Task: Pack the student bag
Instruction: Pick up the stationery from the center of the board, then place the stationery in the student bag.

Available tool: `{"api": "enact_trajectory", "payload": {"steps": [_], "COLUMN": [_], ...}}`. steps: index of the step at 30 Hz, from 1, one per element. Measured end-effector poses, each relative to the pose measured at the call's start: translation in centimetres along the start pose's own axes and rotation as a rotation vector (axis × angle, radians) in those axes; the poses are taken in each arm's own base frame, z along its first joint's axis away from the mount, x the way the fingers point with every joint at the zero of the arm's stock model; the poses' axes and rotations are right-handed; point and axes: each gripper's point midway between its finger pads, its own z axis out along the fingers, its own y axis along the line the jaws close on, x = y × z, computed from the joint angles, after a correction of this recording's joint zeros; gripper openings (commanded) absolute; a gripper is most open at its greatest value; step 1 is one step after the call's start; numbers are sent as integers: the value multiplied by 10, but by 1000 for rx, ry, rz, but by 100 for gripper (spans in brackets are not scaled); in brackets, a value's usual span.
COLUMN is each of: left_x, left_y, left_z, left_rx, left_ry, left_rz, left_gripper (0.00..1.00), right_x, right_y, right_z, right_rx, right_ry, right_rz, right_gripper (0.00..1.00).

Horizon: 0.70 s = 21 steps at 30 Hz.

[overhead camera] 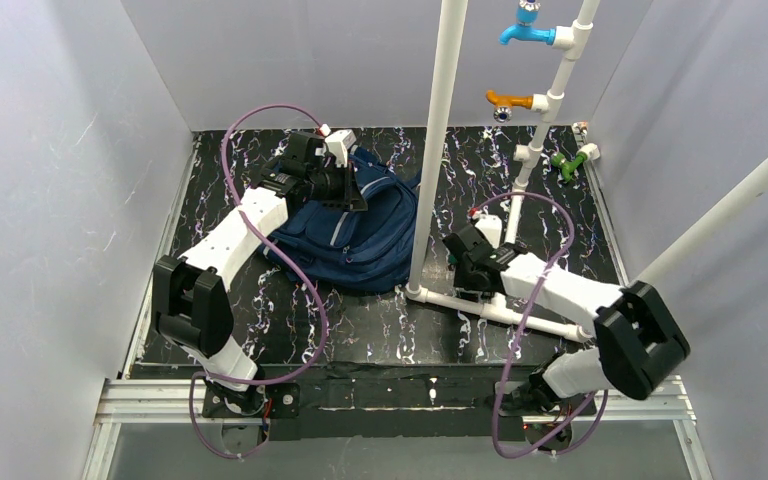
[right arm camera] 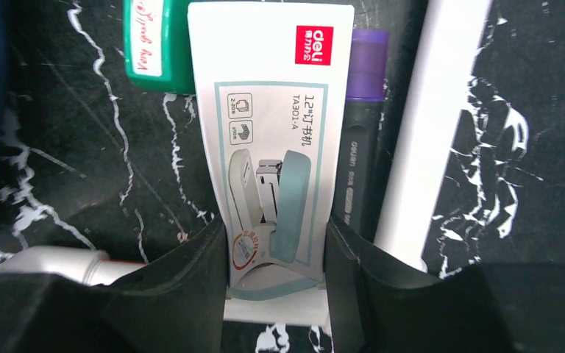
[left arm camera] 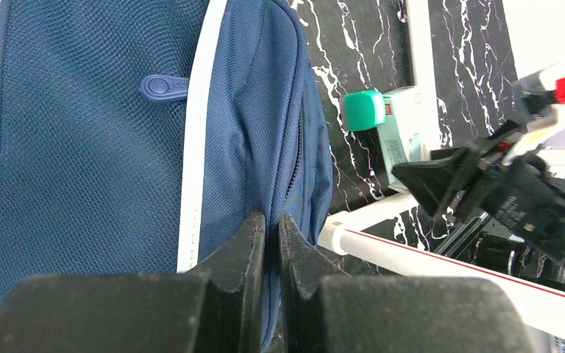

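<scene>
The right hand point(right arm camera: 276, 224) is seen from its own wrist, its two dark fingers set on either side of a white stapler box point(right arm camera: 272, 110) and pinching it across its narrow width; the pads appear to meet both long edges, though how firm the grip is cannot be told. The box is tilted up off the black marbled table point(right arm camera: 522, 184), its long axis running straight away from the hand. A green stamp point(right arm camera: 158, 44) is seen just beside the box's far left corner. A purple marker point(right arm camera: 357, 147) is pressed along its right edge, with a white pipe point(right arm camera: 419, 125) just beyond that. The student bag point(overhead camera: 360, 235) lies to the left of this hand, at the middle of the table, on the other side of an upright white pipe point(overhead camera: 435, 150). The box must therefore be carried leftward past that pipe, it is judged. The left hand point(left arm camera: 272, 220) is held at the bag's far end, its fingers pressed together on what looks like a fold of the blue fabric beside the zip. The box is nearer the right arm, the bag nearer the left.
</scene>
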Motion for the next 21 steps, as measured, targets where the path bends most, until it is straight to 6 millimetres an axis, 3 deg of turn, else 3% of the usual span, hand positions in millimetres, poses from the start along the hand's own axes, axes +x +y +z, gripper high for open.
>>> {"api": "enact_trajectory", "payload": {"steps": [7,14,17,21], "left_x": [-1,1,1,2], "left_y": [1,1,0,0], "left_z": [-5,-7,-7,-9], "left_rx": [-14,-16,-15,-16], "left_ry": [-8,2,2,10], "left_rz": [20,24,25,24], "left_gripper": [0,0,0,0], "right_x": [-24,-47,-65,-98], "right_y": [-7,-12,6,61], "right_z": [-47,-73,-79,-81], "right_rx": [-99,-188,-308,-531], "right_ry": [-83,-134,-146,-128], "right_rz": [-6,-111,-177,-266], "right_gripper": [14,12,11,10]}}
